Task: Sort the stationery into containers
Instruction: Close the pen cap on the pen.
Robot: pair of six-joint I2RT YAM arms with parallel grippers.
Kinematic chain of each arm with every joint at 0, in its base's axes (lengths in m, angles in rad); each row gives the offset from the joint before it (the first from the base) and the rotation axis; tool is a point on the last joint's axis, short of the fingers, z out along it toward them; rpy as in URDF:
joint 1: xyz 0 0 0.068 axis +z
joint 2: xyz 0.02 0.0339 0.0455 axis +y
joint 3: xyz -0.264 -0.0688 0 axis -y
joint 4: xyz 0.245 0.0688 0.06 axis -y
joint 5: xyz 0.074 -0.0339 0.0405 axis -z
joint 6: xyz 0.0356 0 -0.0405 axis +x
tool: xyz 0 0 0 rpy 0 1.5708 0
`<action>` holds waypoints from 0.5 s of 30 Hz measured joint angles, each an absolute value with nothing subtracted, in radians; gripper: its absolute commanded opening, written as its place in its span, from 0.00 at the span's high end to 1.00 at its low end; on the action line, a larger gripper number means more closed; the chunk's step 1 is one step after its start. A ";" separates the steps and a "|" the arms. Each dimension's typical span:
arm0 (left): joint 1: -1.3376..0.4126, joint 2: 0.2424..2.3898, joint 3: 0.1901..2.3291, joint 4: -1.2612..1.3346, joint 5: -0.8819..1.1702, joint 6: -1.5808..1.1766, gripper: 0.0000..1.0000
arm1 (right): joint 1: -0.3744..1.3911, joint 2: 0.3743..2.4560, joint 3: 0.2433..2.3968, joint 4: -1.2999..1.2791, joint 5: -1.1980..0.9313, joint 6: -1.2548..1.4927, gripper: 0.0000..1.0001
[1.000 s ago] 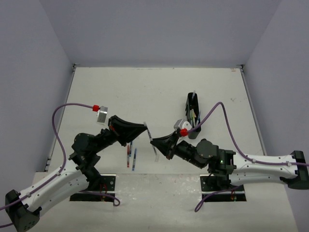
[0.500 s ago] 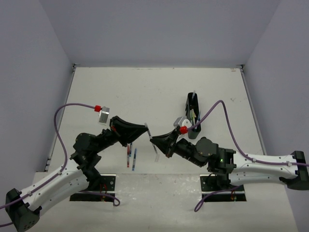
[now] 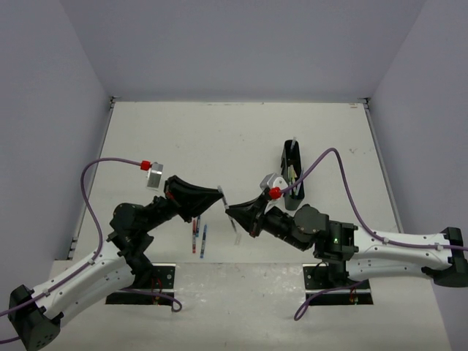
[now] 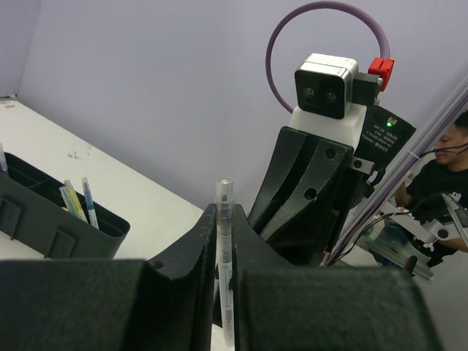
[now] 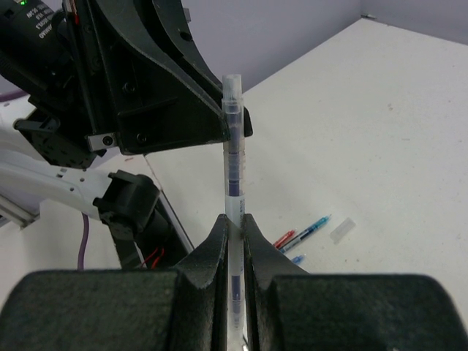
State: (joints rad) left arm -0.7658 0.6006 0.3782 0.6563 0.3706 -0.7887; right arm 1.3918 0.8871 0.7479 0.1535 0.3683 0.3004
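Observation:
A clear pen (image 3: 225, 202) with dark bands hangs in the air between my two grippers. My left gripper (image 3: 220, 192) has its jaws close around one end of the pen (image 4: 224, 219). My right gripper (image 3: 229, 213) is shut on the pen's (image 5: 232, 146) other part, which stands straight up out of its fingers (image 5: 219, 238). The black organiser tray (image 3: 284, 164) lies to the right on the table, and several pens (image 4: 73, 201) stand in one of its compartments. Loose red and blue pens (image 3: 197, 238) lie on the table below the left gripper.
A small clear cap (image 5: 342, 229) lies on the table beside the blue pen (image 5: 307, 232) and red pen (image 5: 284, 238). The right arm's purple cable (image 3: 329, 157) arcs over the tray. Both arm bases sit on the near table edge.
The right gripper has edged slightly left and up with the pen. The left gripper has stayed in place around the pen's end.

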 measured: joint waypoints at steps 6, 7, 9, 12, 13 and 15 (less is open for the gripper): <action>-0.766 0.603 0.378 0.642 0.394 -0.779 0.87 | 1.384 0.913 0.753 0.201 0.335 0.291 1.00; -0.766 0.601 0.378 0.638 0.395 -0.775 0.88 | 1.382 0.916 0.753 0.205 0.329 0.291 1.00; -0.766 0.596 0.378 0.633 0.397 -0.772 1.00 | 1.380 0.922 0.753 0.211 0.323 0.290 1.00; -0.766 0.582 0.378 0.625 0.398 -0.767 1.00 | 1.380 0.923 0.753 0.218 0.319 0.289 1.00; -0.766 0.578 0.378 0.624 0.399 -0.766 1.00 | 1.380 0.923 0.753 0.221 0.317 0.289 0.99; -0.766 0.570 0.378 0.621 0.400 -0.766 1.00 | 1.380 0.923 0.753 0.225 0.313 0.289 0.92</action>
State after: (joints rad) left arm -0.7658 0.5703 0.3782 0.6212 0.3996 -0.7658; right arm 1.3800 0.9230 0.7528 0.2254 0.3127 0.2894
